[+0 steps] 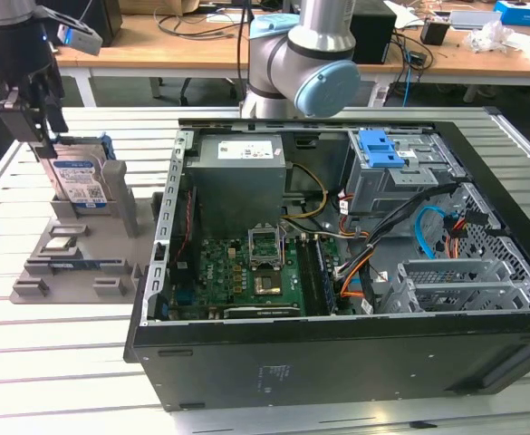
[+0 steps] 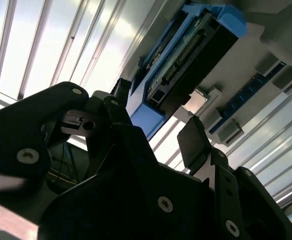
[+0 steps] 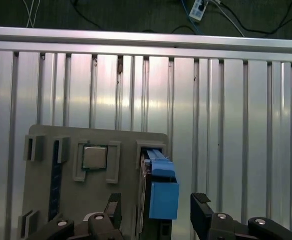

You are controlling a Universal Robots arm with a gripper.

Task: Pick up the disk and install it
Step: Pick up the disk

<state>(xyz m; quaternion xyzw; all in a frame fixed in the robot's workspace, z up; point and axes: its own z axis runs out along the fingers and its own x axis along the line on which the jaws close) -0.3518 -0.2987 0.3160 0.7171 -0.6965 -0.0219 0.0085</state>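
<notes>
Our pincer (image 1: 36,127) is hanging open just above the disk (image 1: 79,178), which is standing on edge in a slot of the grey holder (image 1: 65,272) on the slatted worktop (image 1: 65,372), at the exterior view's left and right beside the open computer case (image 1: 337,372). In the first wrist view we are seeing the fingers (image 3: 201,206) straddling the disk's blue carrier (image 3: 161,192), with bare gaps on both sides, so nothing is being gripped yet. We are judging the main risk to be an uneven close. One finger is sitting nearer the carrier than the other, so it would be touching first and shoving the disk sideways in its slot, tilting it or dragging the holder across the worktop. The contact faces are plastic rather than the metal body, so we are expecting some flex, and a shallow bite could be letting the disk slip. If the slot is binding, the holder may be rising with the disk and jolting the processor chip (image 3: 95,157) lying in the pocket beside it. Inside the case, the loose cables (image 1: 425,227) are crowding the drive bays, and they look to us like a snagging hazard for anything carried in there.
</notes>
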